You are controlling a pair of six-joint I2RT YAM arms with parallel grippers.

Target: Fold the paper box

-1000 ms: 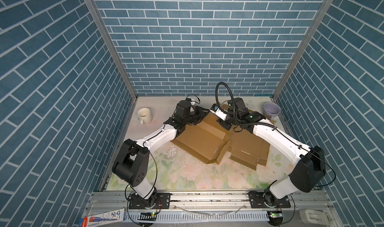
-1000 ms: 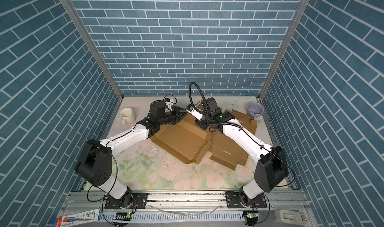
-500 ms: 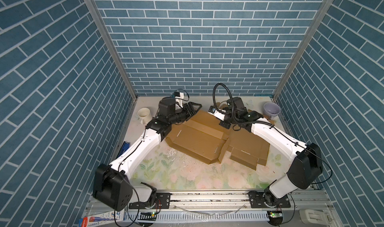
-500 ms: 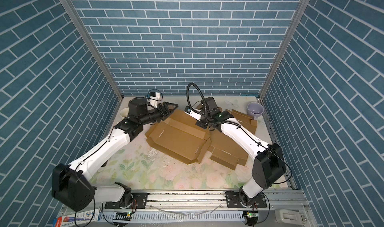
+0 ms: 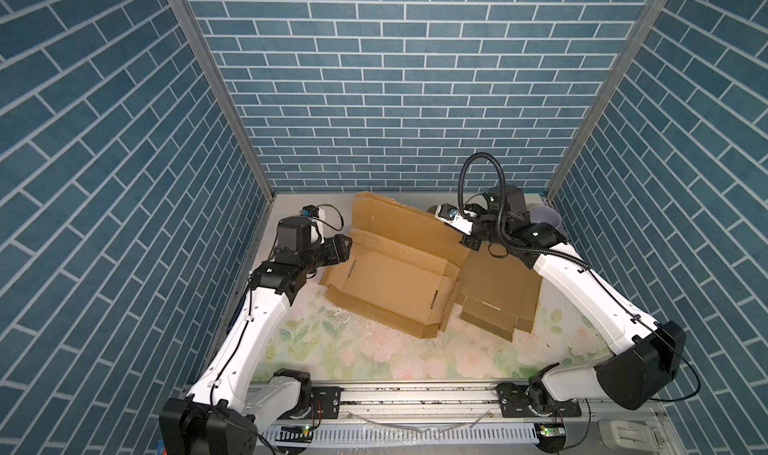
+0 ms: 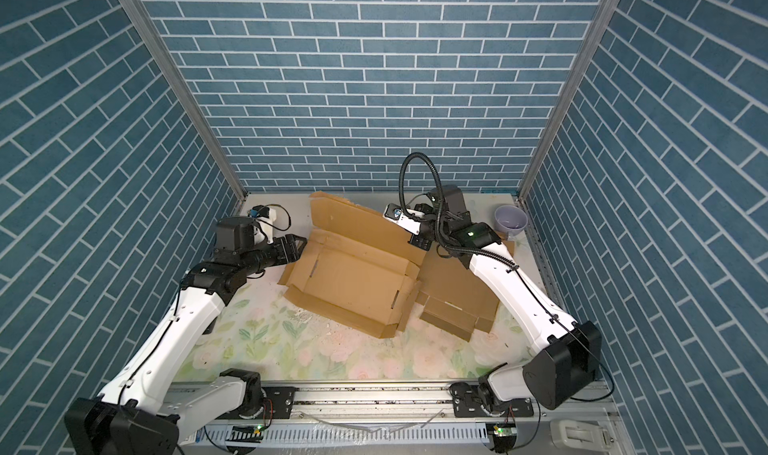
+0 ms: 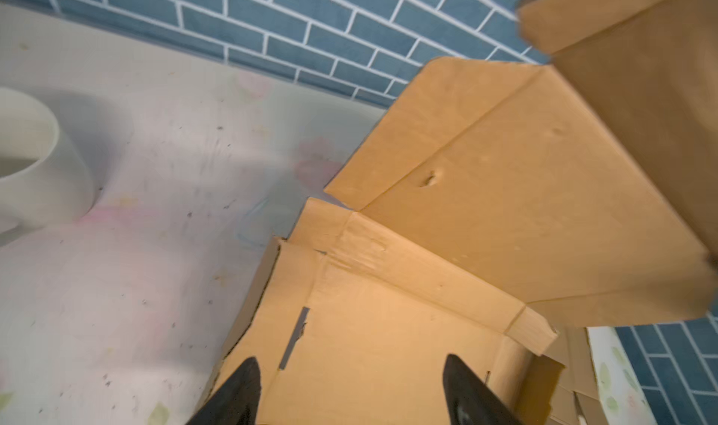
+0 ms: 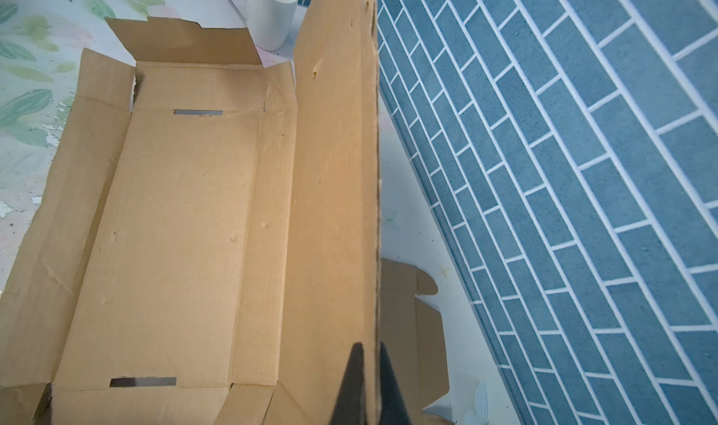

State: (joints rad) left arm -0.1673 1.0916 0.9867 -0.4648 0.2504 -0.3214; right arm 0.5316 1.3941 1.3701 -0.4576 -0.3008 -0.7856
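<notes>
The brown paper box [image 5: 395,278] [image 6: 353,278] lies unfolded in the middle of the table. Its long far flap [image 5: 399,220] [image 6: 353,224] stands raised. My right gripper [image 5: 471,244] [image 6: 419,243] is shut on that flap's right end. In the right wrist view the gripper [image 8: 370,345] pinches the flap's edge [image 8: 334,170] between its two fingers. My left gripper [image 5: 347,247] [image 6: 301,245] is open at the box's left end and holds nothing. In the left wrist view this gripper [image 7: 349,361] hovers over the box floor [image 7: 388,345].
A second flat cardboard piece [image 5: 498,299] [image 6: 457,303] lies under the right arm. A lavender bowl [image 5: 544,218] [image 6: 511,220] sits in the far right corner. A white mug [image 7: 35,163] [image 8: 272,11] stands beyond the box's left end. The blue brick walls are close behind.
The left gripper let go of the far flap, opened and drew back to the box's left end. The right gripper closed on the flap, which now stands higher.
</notes>
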